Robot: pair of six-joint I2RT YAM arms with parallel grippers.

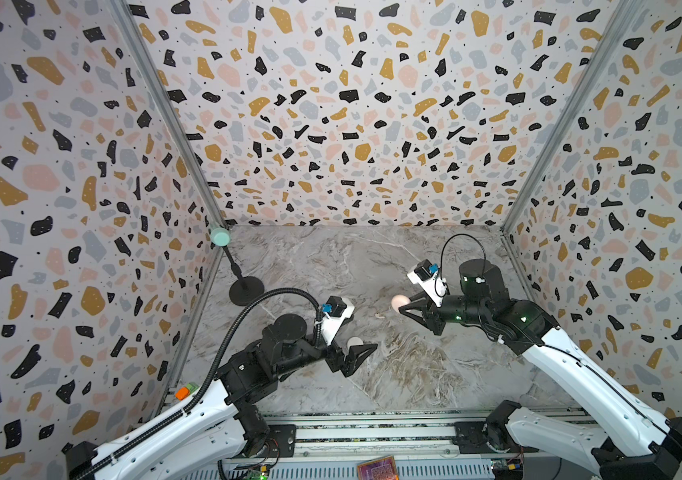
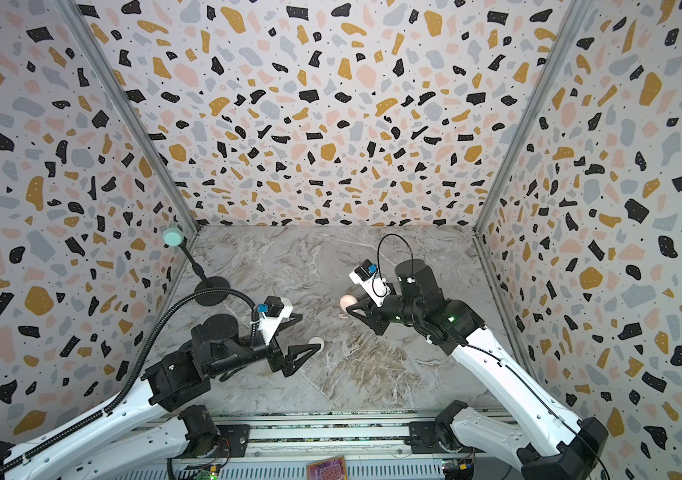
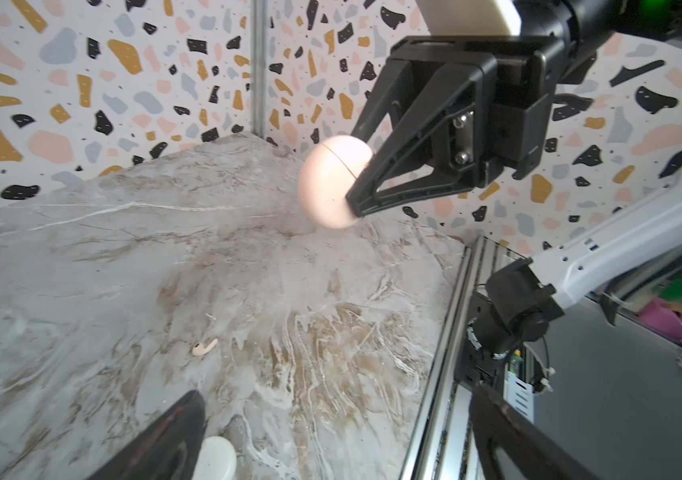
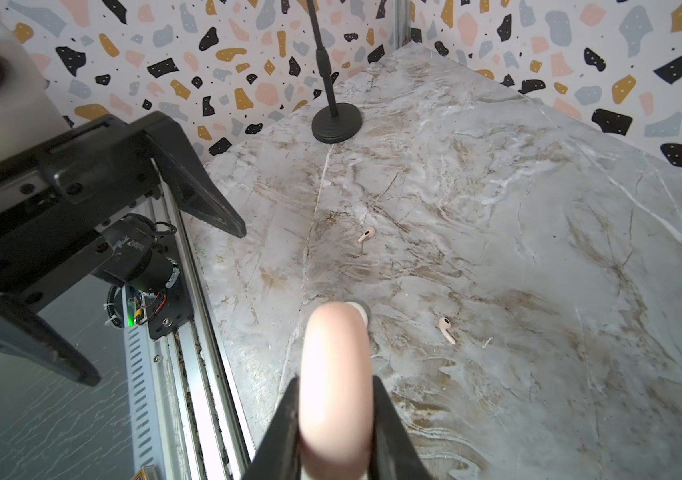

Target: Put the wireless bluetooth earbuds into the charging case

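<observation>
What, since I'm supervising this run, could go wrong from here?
1. The pink case seems lifted off the table, pinched at one edge by the right gripper's fingers; it may slip out.
2. Its lid looks shut, so no earbud can go in yet.
3. The two pink earbuds lie flat and tiny on the table; fingers could flick them away.

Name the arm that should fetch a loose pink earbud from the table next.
Left. Its gripper is open and empty, near a pink earbud; the right gripper is shut on the pink charging case.
</observation>
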